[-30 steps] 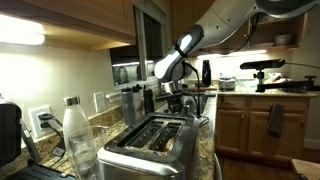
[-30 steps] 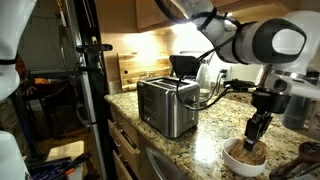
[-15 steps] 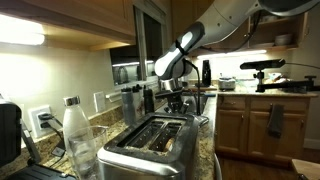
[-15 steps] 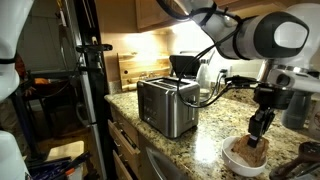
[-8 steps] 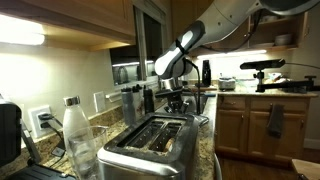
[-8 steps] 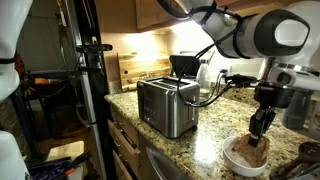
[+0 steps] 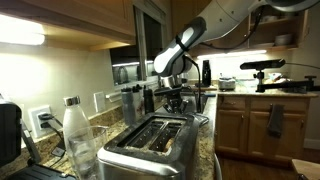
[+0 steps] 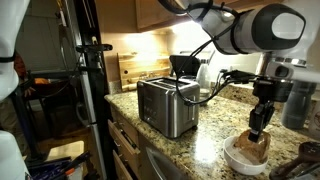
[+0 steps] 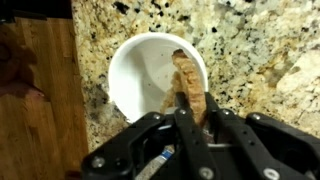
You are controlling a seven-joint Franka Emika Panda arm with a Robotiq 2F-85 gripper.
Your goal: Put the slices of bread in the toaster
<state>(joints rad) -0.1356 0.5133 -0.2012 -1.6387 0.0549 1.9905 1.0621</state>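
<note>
In the wrist view, a slice of bread [image 9: 189,80] is seen standing on edge inside a round white bowl [image 9: 140,75], toward the bowl's right wall. The gripper [image 9: 192,108] is entered from the bottom of the picture, and its dark jaws are closed together on the near end of the slice. The slice is tan-brown, rough and narrow, with a darker crust. The bowl is set on a speckled granite worktop [image 9: 255,50], close to the worktop's edge. Beyond that edge, a brown wooden surface [image 9: 35,100] is seen at the left. Bare granite is left open above and to the right of the bowl.

In an exterior view, the gripper [image 8: 257,134] is held upright over the bowl [image 8: 240,158], and the slice of bread [image 8: 254,148] is seen at the jaws. The toaster [image 8: 165,106], a shiny brushed-steel box with rounded edges, is set well apart from the bowl, near the worktop's [image 8: 205,140] front edge. An open strip of granite lies between them.

In an exterior view, the toaster [image 7: 150,140] fills the foreground, and its two long slots are turned upward. A clear bottle with a silver cap [image 7: 74,128] stands just beside it. The gripper [image 7: 176,100] is seen beyond the toaster; from here the state of the jaws cannot be told, and the bowl is hidden.
</note>
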